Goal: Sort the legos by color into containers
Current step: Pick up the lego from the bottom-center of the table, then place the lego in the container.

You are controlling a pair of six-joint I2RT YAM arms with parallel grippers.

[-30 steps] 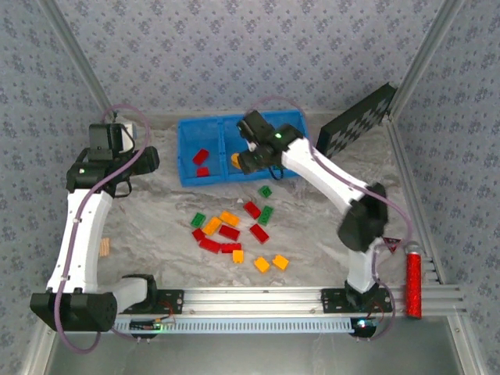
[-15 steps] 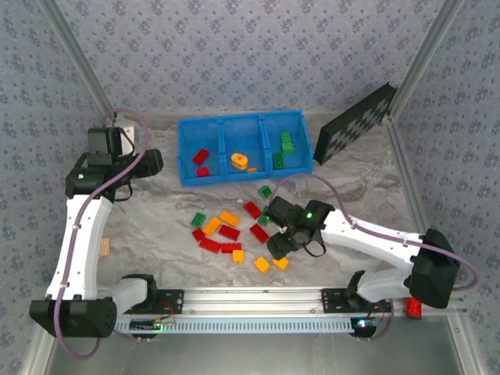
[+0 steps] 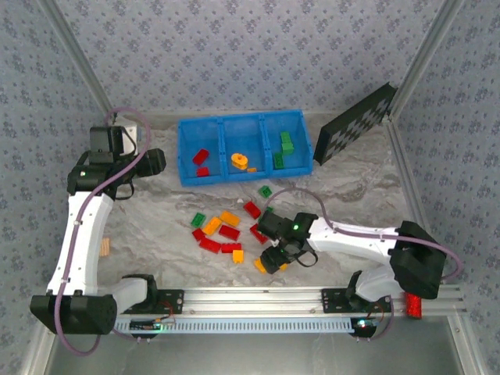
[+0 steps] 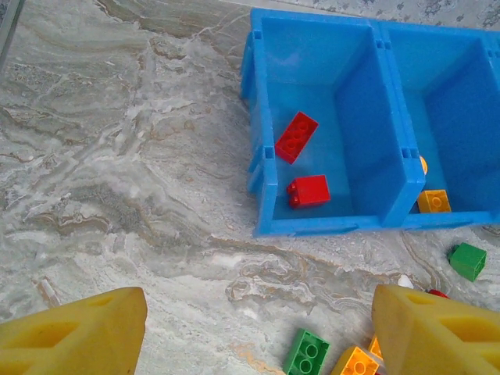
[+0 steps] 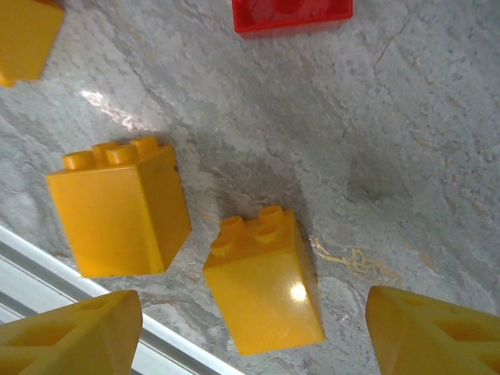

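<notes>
The blue containers tray (image 3: 221,122) stands at the back; its left compartment holds two red legos (image 3: 201,157), the middle an orange ring (image 3: 240,160), the right green ones (image 3: 287,144). Several loose legos (image 3: 229,232) lie mid-table. My right gripper (image 3: 275,259) hovers low and open over the front orange bricks. In the right wrist view one orange brick (image 5: 266,285) lies on its side between the right gripper's (image 5: 254,312) fingers, untouched, with another orange brick (image 5: 117,207) to its left. My left gripper (image 4: 258,328) is open above bare table left of the tray (image 4: 312,226), near a green brick (image 4: 306,354).
A black checker panel (image 3: 355,121) leans at the back right. A red cylinder (image 3: 412,305) lies at the front right, partly behind the right arm. A tan wooden piece (image 3: 105,248) sits at the left. The aluminium rail (image 5: 47,262) runs close to the orange bricks.
My right arm swung from the tray's middle compartment down to the front of the table, over the orange bricks. The left arm has barely moved.
</notes>
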